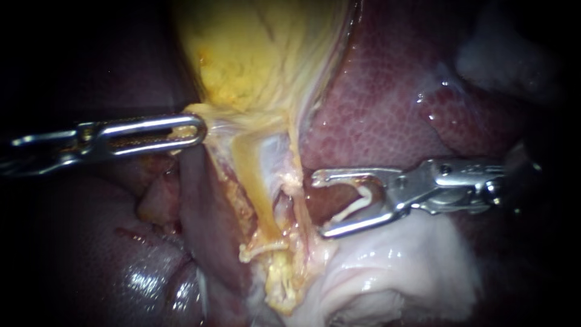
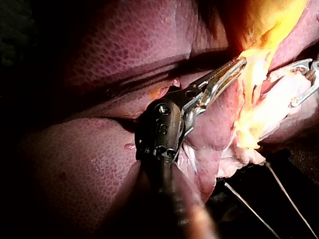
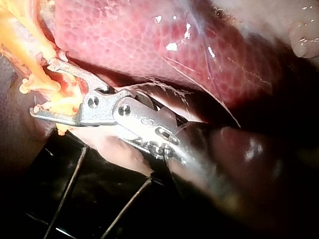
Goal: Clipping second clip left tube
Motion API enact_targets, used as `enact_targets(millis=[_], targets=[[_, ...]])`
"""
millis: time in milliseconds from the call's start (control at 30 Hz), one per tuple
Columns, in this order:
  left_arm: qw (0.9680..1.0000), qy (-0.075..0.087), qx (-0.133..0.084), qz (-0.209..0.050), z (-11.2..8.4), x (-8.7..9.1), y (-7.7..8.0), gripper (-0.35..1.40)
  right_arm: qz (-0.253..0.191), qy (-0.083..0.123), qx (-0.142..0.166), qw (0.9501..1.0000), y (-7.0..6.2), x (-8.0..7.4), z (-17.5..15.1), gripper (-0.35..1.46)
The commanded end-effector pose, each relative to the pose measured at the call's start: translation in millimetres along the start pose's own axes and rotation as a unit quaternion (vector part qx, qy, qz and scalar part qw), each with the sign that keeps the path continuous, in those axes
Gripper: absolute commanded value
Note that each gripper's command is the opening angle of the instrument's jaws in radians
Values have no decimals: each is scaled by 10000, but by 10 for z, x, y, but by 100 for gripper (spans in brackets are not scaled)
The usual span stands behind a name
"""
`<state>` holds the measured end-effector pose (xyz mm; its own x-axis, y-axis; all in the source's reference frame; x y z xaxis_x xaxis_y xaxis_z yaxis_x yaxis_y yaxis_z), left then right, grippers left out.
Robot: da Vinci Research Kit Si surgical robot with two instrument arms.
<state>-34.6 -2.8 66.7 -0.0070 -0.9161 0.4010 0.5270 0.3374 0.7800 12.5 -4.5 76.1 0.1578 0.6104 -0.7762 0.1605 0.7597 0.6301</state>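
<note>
Left tube (image 1: pixel 257 194) – the yellow-stained band running down from the gallbladder (image 1: pixel 254 48) – lies near the middle of the endoscope view, with a thinner pale strand (image 1: pixel 301 181) beside it on the right. Low on the left tube one clip (image 1: pixel 263 247) sits across it, stained the same yellow as the tissue around it.

The robot's right instrument (image 1: pixel 321 204) comes in from the right. Its hand stands wide apart and carries a white clip (image 1: pixel 357 204) between the two jaws, seated deep in the throat. The jaw tips lie just beside the thin strand, on its right side, so the left tube is outside them (neither tube is between the jaws). Behind the hand is the dark red liver (image 1: pixel 387 103), and under it a mass of pale whitish tissue (image 1: pixel 411 272).

The left instrument (image 1: pixel 196 130) enters from the left and lies nearly level. Its hand is clamped by the tips on the lower edge of the gallbladder, where the yellowish membrane is drawn out toward it – the left wrist view shows the toothed jaws meeting on that yellow tissue.
</note>
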Motion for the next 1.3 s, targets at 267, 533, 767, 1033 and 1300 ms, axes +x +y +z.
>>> enact_targets(millis=[267,533,767,1033,1300], targets=[[10000,-13,-16,-2,-1,2,-4,-35,232,-164,24,9996,28,-61,33,60],[10000,-14,-16,-1,-1,3,-4,-35,428,-72,296,9986,28,-55,55,60],[10000,-9,-8,2,0,2,7,-35,620,213,978,9930,0,-33,57,58],[10000,-34,-42,15,10,6,17,-35,618,205,1200,9906,0,-31,80,56],[9999,-58,-79,22,15,11,13,-35,639,120,1136,9914,14,-47,89,18]])
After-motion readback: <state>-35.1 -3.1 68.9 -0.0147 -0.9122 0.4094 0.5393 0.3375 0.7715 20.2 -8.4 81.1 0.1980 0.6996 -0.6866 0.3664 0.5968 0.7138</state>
